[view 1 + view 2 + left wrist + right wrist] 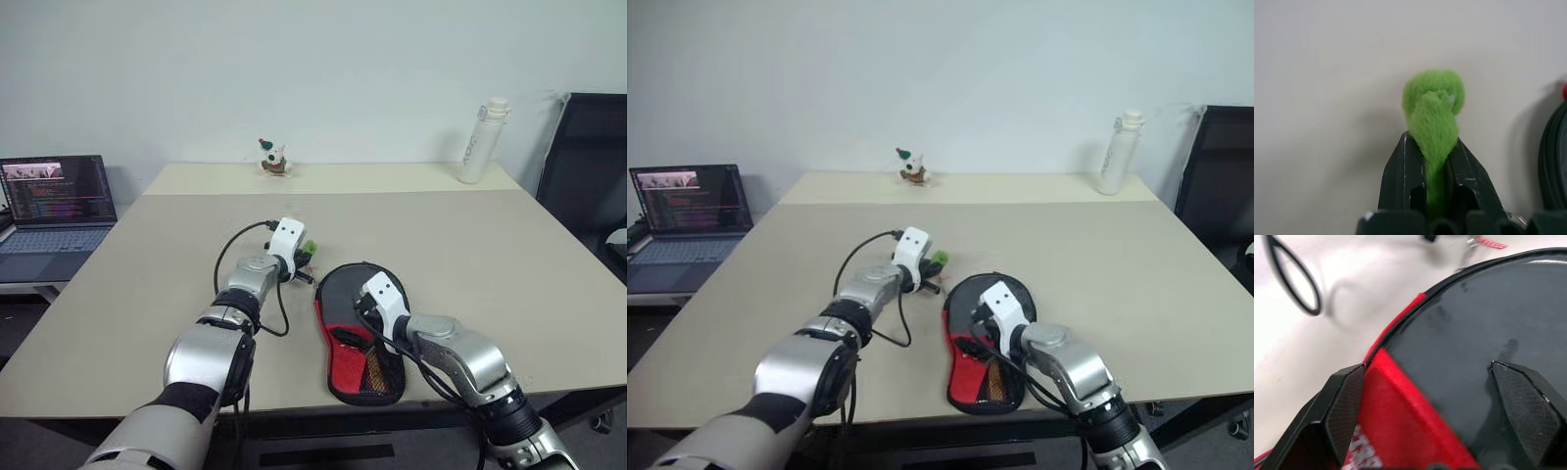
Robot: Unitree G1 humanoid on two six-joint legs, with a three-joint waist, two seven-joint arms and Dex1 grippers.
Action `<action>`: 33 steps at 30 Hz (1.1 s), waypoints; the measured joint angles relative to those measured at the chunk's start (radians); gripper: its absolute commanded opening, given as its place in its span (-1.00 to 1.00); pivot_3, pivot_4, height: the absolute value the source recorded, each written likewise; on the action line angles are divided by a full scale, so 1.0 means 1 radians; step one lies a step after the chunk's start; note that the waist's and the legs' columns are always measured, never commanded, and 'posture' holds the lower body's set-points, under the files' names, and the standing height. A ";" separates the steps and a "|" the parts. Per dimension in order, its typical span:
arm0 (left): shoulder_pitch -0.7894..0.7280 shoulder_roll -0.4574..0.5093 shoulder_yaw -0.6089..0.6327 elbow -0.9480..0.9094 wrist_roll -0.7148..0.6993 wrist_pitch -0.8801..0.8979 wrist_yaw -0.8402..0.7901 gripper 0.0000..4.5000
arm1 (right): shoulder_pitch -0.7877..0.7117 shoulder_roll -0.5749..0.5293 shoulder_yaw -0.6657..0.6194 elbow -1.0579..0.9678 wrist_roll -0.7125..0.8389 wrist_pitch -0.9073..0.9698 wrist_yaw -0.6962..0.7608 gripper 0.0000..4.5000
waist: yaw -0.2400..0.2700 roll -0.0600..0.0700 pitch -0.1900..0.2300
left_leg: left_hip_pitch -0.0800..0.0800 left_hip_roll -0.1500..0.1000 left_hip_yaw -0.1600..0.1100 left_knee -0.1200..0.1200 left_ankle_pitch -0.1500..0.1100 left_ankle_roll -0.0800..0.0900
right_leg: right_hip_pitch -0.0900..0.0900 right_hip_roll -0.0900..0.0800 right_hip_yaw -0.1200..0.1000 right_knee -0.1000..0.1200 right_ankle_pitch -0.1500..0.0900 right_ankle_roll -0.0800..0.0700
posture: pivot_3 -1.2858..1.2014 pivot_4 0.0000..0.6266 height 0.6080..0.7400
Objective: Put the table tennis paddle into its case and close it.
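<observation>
The soft black paddle-shaped case (358, 333) with its red mesh lower panel lies flat on the beige counter (470, 255), near the front edge. The left gripper (1431, 152) has its jaws pinched on a fuzzy green ring (1434, 105), just off the case's rim at about ten o'clock; the ring looks like a zip pull, so closing appears to be the step in hand. The right gripper (1442, 404) hovers over the case, jaws wide, holding nothing. Next, the pull likely needs drawing around the rim while the right steadies the case. The table tennis paddle itself cannot be made out; presumably inside.
</observation>
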 measured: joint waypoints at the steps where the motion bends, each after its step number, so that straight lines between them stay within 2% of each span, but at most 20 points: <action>1: -0.007 -0.011 -0.005 0.004 0.011 -0.009 0.013 -0.97 | 0.009 -0.006 0.008 -0.018 0.000 0.007 0.002 1.00 | 0.000 0.000 0.000 | 0.000 0.000 0.000 0.000 0.000 0.000 | 0.000 0.000 0.000 0.000 0.000 0.000 | 0.03 -0.52 1.00; 8: -0.063 -0.115 -0.039 0.035 0.098 -0.068 0.080 -0.97 | 0.091 -0.034 0.034 -0.163 0.007 0.072 0.004 1.00 | 0.001 -0.001 -0.002 | 0.001 0.000 0.000 0.000 0.000 0.000 | 0.001 0.000 0.000 -0.002 0.000 0.000 | 0.03 -0.52 1.00; 18: -0.112 -0.231 -0.182 0.060 0.286 -0.186 0.119 -0.97 | 0.179 -0.037 0.039 -0.291 0.011 0.137 -0.031 1.00 | 0.005 -0.002 -0.007 | 0.000 -0.001 0.000 -0.001 -0.001 -0.002 | 0.002 -0.001 0.000 -0.004 0.000 0.001 | 0.03 -0.52 1.00; 33: -0.134 -0.282 -0.323 0.064 0.474 -0.278 0.216 -0.97 | 0.234 -0.023 0.044 -0.362 0.011 0.174 -0.080 1.00 | 0.005 -0.002 -0.013 | 0.000 -0.001 0.000 -0.001 -0.003 -0.005 | 0.003 -0.001 0.000 -0.006 -0.001 0.002 | 0.03 -0.52 1.00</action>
